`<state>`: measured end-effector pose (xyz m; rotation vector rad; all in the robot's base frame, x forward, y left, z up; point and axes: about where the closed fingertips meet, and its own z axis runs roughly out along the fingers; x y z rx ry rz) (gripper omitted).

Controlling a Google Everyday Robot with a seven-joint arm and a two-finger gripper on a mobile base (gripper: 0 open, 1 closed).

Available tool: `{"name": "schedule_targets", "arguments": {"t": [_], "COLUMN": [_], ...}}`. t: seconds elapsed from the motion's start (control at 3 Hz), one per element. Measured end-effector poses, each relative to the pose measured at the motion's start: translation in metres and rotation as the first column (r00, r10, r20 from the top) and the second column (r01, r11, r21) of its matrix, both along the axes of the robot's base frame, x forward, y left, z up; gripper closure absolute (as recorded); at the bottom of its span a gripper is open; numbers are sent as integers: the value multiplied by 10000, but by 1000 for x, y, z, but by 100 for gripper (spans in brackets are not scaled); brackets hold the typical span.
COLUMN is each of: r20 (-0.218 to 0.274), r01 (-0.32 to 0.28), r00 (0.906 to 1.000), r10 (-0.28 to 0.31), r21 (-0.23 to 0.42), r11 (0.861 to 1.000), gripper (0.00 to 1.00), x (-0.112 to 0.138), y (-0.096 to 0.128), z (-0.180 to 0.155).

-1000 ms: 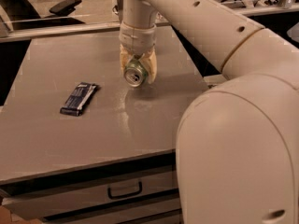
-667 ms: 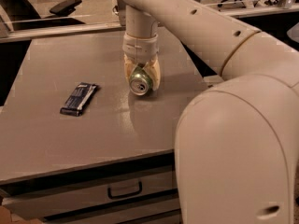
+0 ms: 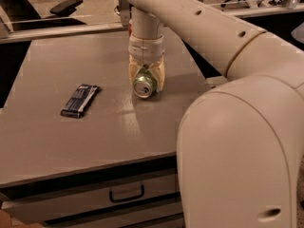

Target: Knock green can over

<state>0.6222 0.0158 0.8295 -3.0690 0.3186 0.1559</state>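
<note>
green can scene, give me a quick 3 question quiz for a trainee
1. True or false: the green can stands upright, clear of the gripper.
2. What lies on the table, left of the can in the picture? A) a dark snack bar B) a red cup C) a sponge
3. Fill in: the can's silver top faces ____ the camera.

Key: 1 false, it is tipped over between the gripper's fingers, low over the table; 2 A; 3 toward.

Count: 1 green can (image 3: pixel 144 85); 1 dark snack bar (image 3: pixel 80 100); 1 table (image 3: pixel 52 146); 1 drawer handle (image 3: pixel 127 194); 1 gripper (image 3: pixel 148 82), mid-table, part open round green can.
</note>
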Motion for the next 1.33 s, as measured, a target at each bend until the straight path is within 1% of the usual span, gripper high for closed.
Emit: {"name": "schedule_targets", "arguments": {"t": [1.0,1.33], "r20": [19,25], "r01": [44,49], "r00": [10000,10000], "r10": [-44,-49], "r21": [-24,-22], "r11": [10000,10000], "gripper": [46,42], "x": [1,1], "y": [-2,-2], "z": [2,4]}}
